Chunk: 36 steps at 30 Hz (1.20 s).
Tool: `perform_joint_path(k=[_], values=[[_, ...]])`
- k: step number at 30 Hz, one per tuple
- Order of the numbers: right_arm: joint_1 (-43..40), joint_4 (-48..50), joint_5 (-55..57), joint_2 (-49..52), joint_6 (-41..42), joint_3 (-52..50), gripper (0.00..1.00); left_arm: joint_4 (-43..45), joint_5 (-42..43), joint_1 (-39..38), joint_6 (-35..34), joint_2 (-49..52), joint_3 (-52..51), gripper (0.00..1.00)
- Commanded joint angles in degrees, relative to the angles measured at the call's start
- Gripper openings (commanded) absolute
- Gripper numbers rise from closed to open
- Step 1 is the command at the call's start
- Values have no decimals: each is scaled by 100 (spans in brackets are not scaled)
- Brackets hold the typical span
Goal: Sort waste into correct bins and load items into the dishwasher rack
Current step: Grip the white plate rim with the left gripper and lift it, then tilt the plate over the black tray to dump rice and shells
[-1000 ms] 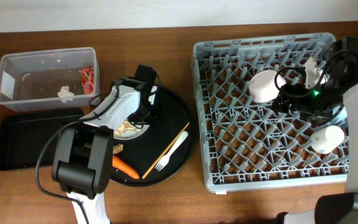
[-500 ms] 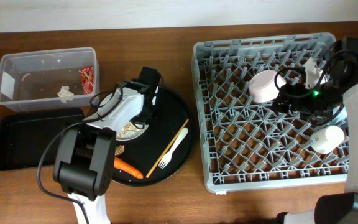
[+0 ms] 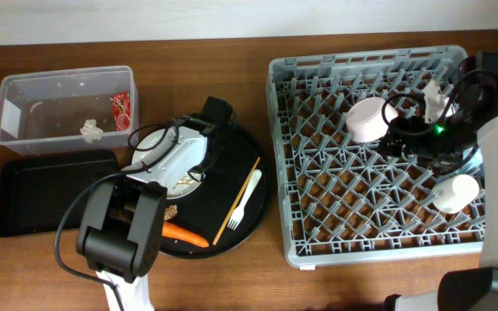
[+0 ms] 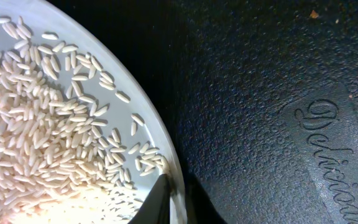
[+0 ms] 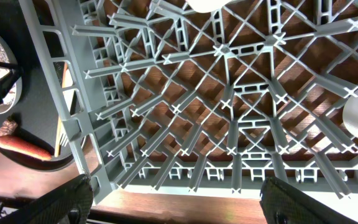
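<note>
My left gripper (image 3: 207, 138) is shut on the rim of the white plate (image 3: 173, 160). The plate holds rice (image 4: 48, 124) and sits on the round black tray (image 3: 240, 238). In the left wrist view the fingers (image 4: 166, 196) pinch the rim. An orange carrot (image 3: 184, 233), a brown lump (image 3: 171, 210), a white fork (image 3: 240, 207) and a chopstick (image 3: 237, 200) lie on that tray. My right gripper (image 5: 182, 202) is open and empty above the grey rack (image 3: 318, 216). The rack holds a white bowl (image 3: 367, 118) and a small white cup (image 3: 455, 192). A light-blue cup is partly hidden under my right arm.
A clear tub (image 3: 24, 86) at the back left holds a red wrapper (image 3: 121, 108) and a white tissue (image 3: 91, 130). A shallow black tray (image 3: 41, 190) lies in front of it. The rack fills the table's right half.
My left gripper has drawn the plate a little to the front left. The carrot, fork and chopstick have shifted slightly with the round tray. The right arm has not moved.
</note>
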Motion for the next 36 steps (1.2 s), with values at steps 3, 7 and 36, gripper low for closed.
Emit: perform_joint_path(k=[3, 7, 36], values=[[35, -44, 33, -76, -59, 52, 89, -92, -393, 15, -13, 173, -304, 0], [35, -42, 33, -76, -59, 52, 89, -225, -557, 15, -15, 170, -219, 0], [35, -98, 39, -76, -59, 52, 89, -2756, -514, 1178, -76, -1574, 920, 0]])
